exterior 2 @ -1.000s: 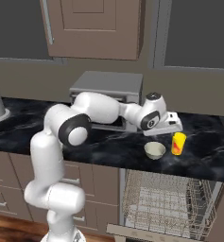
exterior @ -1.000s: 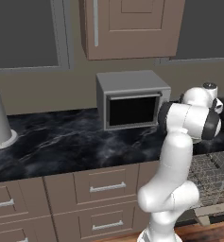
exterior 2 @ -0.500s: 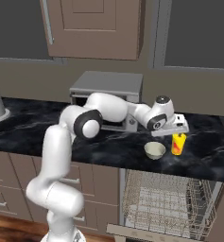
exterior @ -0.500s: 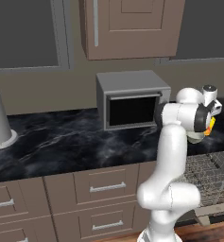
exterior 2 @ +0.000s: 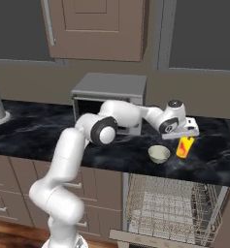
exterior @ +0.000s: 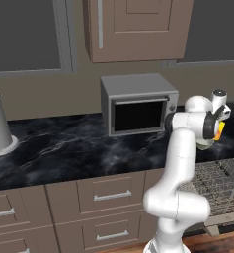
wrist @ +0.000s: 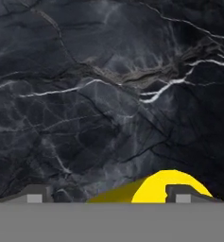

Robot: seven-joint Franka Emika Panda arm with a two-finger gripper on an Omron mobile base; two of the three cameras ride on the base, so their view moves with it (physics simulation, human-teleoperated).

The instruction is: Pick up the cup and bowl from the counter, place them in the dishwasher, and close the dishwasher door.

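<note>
Pincer (wrist: 106,194) over cup (exterior 2: 184,147), black veined counter (wrist: 85,94).

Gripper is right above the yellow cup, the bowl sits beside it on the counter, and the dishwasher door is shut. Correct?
Not quite. The dishwasher door is open: the right base view shows the wire rack pulled out below the counter. The gripper does hang over the cup, with the bowl beside it.

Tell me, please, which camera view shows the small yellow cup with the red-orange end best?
The right base view: the small yellow cup with the red-orange end stands whole beside the cream-white bowl. The left base view shows a sliver behind the arm; the hand view only its yellow top.
</note>
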